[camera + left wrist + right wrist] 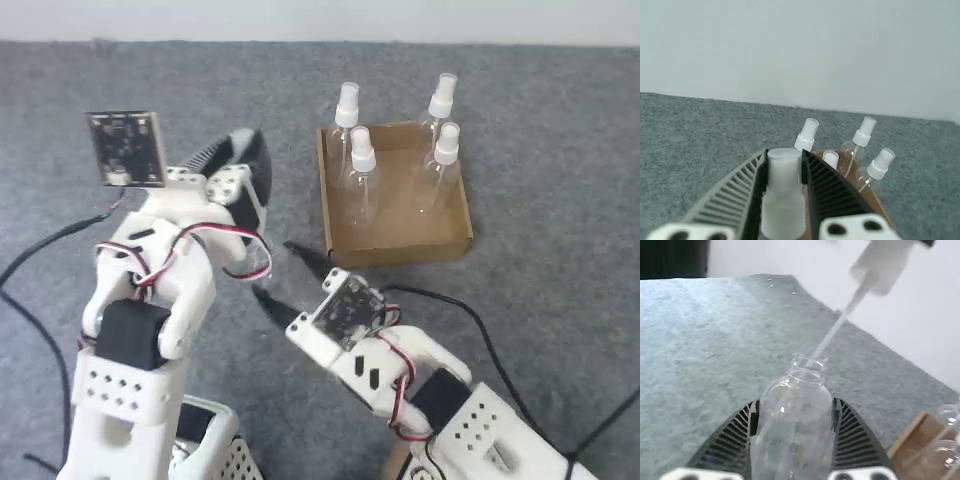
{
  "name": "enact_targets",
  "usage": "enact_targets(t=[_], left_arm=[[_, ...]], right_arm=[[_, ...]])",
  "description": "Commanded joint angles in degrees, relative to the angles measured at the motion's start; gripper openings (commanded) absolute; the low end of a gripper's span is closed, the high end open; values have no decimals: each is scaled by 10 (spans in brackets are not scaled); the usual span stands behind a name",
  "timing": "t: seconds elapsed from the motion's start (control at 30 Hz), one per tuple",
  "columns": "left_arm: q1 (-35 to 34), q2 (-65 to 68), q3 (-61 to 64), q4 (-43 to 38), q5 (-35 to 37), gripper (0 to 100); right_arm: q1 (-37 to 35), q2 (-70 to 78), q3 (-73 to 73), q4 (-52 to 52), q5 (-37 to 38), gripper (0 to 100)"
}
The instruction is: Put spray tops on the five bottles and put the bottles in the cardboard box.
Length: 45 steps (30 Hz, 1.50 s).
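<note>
My left claw [784, 160] pinches the fifth spray top [783, 200], its tube at the mouth of the bottle [800, 385] gripped in my right claw [795, 409]; next, I judge, press it straight down, then carry the bottle ahead to the cardboard box [400, 245].

Clear glossy plastic bottle [792, 425], matt cardboard box [400, 243], rough grey carpet [560, 150]

Grey carpet [560, 150], white perforated arm parts

Base of the bottle [792, 425] and head of the blurred spray top [885, 262] beyond the right wrist view's edges.
</note>
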<state>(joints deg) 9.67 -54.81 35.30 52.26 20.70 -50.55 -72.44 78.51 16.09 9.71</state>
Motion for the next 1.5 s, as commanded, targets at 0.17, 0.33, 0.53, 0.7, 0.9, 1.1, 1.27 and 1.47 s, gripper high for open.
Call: enact_targets(t=[0.17,0.33,0.53,0.7,0.9,1.1,1.27,1.47], left_arm=[[18,-1,-26,49,-49,12],[18,-1,-79,121,-69,12],[18,-1,-110,165,-104,13],[47,0,-107,169,-106,93],[37,0,-109,164,-108,108],[-25,4,-113,164,-108,108],[-50,7,-110,122,-140,107],[-79,11,-94,99,-143,107]], right_arm=[[37,-20,-7,-15,-7,6],[37,-20,-5,-15,-7,6],[38,-10,-8,-14,-47,6],[37,70,-25,-48,-50,6],[33,105,-27,-62,-47,6],[34,18,-21,-23,-50,6],[36,-43,11,-56,-51,6],[35,-47,20,-64,-50,6]])
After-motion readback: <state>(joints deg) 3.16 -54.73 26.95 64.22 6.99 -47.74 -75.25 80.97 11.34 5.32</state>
